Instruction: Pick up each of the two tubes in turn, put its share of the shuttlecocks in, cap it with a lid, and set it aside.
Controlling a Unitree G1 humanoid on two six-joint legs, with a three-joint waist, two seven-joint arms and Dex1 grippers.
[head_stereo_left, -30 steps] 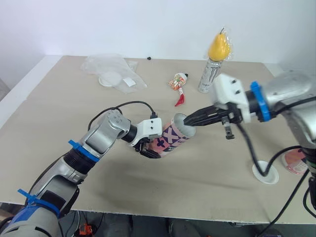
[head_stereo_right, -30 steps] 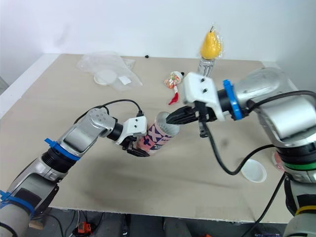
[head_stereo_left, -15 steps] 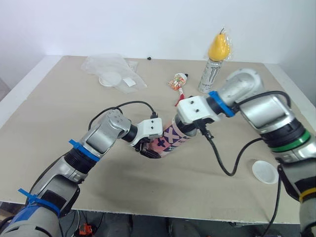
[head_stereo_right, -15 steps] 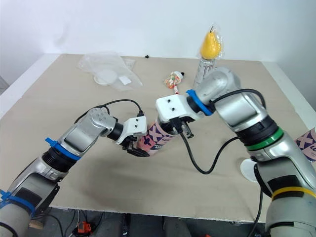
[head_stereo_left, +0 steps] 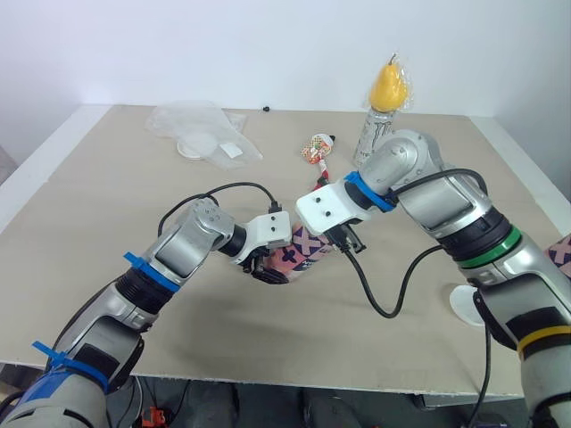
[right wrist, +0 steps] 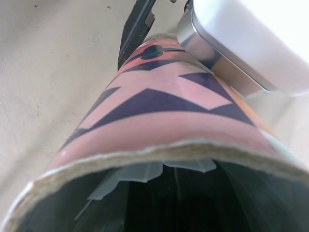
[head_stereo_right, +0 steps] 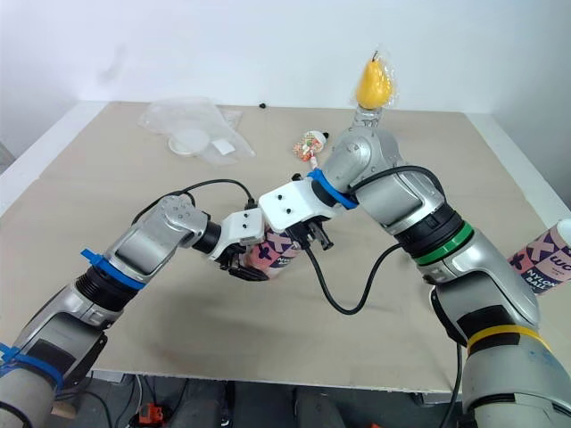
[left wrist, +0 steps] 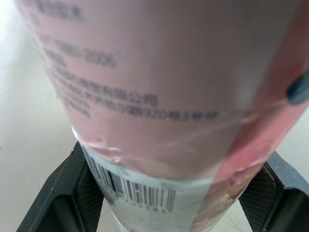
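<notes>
tube (head_stereo_left: 306, 252) pink with dark navy crosses and triangles, white barcode label. second tube (head_stereo_right: 546, 259) same pink and navy. table (head_stereo_left: 107, 178) beige. lid (head_stereo_left: 459, 308) white. pear (head_stereo_left: 387, 86) yellow. can (head_stereo_left: 371, 135) silver-white, dark markings.

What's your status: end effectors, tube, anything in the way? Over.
Left end effector shut on tube, tilted. Right end effector at tube's open mouth; feathers inside. Lid lies apart, not yet on.
</notes>
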